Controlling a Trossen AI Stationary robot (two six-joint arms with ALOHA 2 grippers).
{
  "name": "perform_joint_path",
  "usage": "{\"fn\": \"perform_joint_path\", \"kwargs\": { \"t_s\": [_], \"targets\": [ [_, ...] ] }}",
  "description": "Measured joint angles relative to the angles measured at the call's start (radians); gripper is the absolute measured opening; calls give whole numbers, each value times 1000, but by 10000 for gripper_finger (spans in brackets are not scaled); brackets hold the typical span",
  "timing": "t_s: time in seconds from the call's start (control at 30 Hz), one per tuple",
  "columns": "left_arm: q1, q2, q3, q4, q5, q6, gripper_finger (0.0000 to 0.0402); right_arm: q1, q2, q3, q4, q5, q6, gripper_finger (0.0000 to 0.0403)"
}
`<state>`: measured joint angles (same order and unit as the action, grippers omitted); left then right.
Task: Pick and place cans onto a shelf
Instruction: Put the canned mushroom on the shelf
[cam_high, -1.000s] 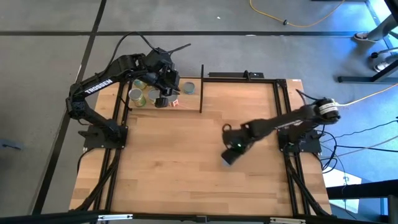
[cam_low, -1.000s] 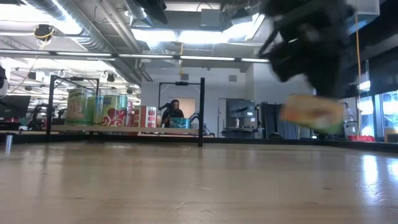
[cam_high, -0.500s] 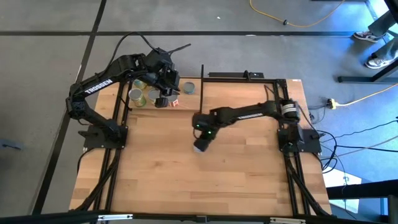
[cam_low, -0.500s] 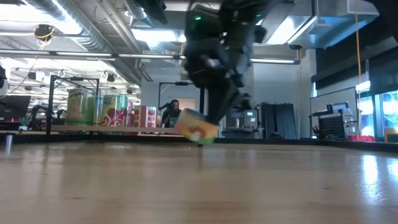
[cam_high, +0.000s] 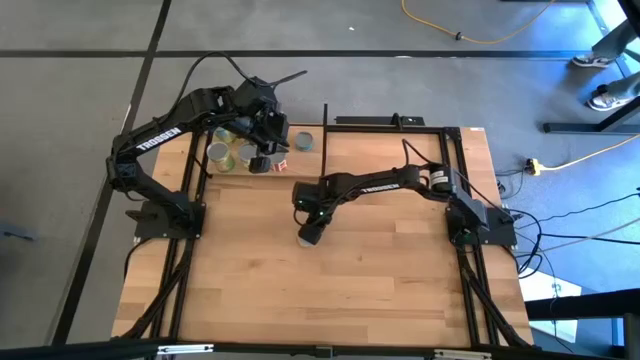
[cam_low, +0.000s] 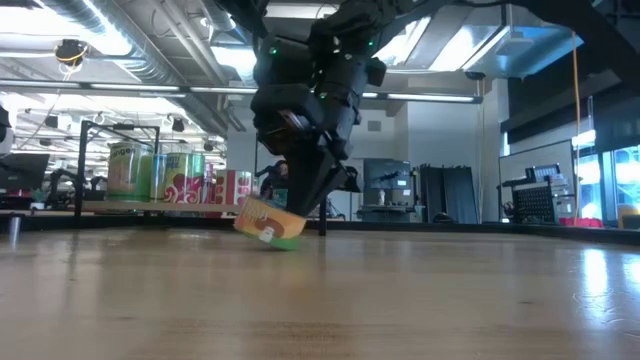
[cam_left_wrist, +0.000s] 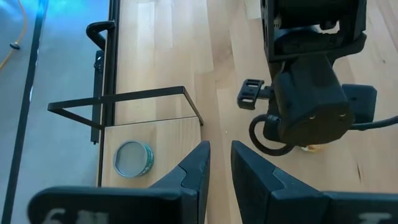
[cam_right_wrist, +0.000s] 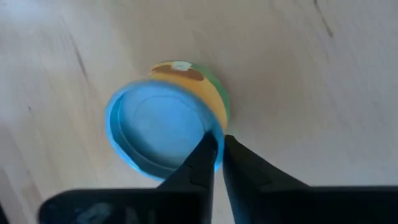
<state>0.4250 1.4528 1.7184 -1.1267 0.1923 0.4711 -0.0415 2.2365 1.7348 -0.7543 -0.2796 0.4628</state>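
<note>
A can (cam_low: 268, 222) with a yellow and green label sits tilted near the table's middle, and my right gripper (cam_high: 311, 224) is shut on it. The right wrist view shows its round top (cam_right_wrist: 163, 134). Several more cans (cam_low: 160, 173) stand upright on the shelf (cam_low: 200, 207) at the far left, one with a silver top (cam_left_wrist: 132, 158). My left gripper (cam_left_wrist: 219, 149) hovers above the shelf (cam_high: 300, 160), its fingers a narrow gap apart with nothing between them. My right gripper pinches the can at the rim of its top (cam_right_wrist: 217, 138), on the edge nearest the fingers, which come steeply from above. One finger (cam_right_wrist: 205, 155) lies over the top face and the other outside the wall. The can hangs tilted; whether its lower edge (cam_low: 283, 244) touches the table I cannot tell.
Thin black upright rods (cam_high: 324, 140) frame the shelf, and one stands close to the far side of the held can. A black frame (cam_high: 395, 123) runs along the table's far edge. Bare wood (cam_high: 330, 300) stretches toward the near edge.
My right gripper has swept from the table's right side toward its left and a little down, rolling its wrist as it went. The can went with it and now hangs tilted close to the tabletop.
</note>
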Motion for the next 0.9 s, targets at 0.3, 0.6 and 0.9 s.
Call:
{"fn": "perform_joint_path", "kwargs": {
  "t_s": [0.3,0.6,0.9],
  "targets": [
    [0,0,0,-3,-1,2,59,-21,-2,27,-28,-54,8,57],
    [0,0,0,-10,-2,3,59,-19,-3,180,-182,-23,-165,55],
    [0,0,0,-191,-48,40,59,8,-5,465,-605,166,-337,49]
  ]
}}
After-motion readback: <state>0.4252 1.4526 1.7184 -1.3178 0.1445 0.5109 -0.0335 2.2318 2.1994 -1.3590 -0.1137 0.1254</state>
